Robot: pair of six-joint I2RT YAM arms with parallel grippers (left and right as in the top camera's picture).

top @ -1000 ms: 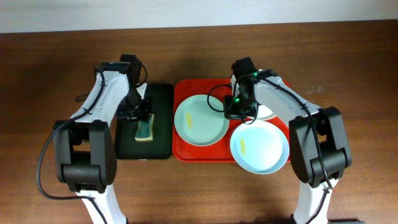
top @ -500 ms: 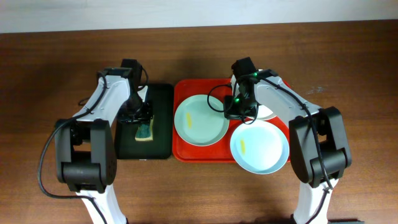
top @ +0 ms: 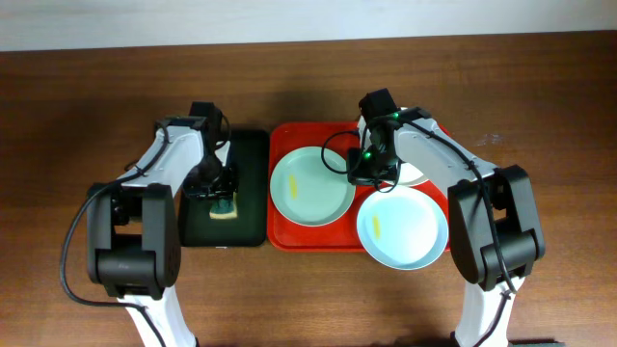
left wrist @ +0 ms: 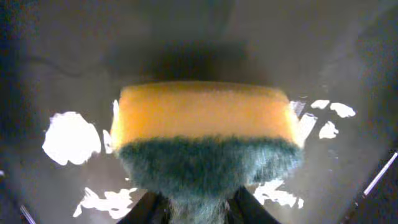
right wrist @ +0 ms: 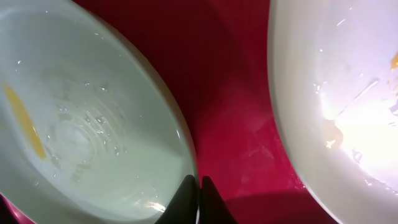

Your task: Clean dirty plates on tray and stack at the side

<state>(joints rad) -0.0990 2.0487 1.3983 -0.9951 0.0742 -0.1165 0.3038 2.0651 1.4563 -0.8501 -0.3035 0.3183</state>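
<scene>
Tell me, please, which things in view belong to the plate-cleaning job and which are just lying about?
For the job:
red tray
left blue-green plate
right blue-green plate
white plate
sponge

Just lying about:
dark tray, only a rest under the sponge
wooden table

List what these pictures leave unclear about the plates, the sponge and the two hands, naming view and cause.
White plate: overhead, mostly under the right arm; right wrist view, cut by the right edge.
Sponge: overhead, largely covered by the left hand.
Right hand: right wrist view shows only shut tips at the bottom edge; whether they touch the pale plate is unclear.
</scene>
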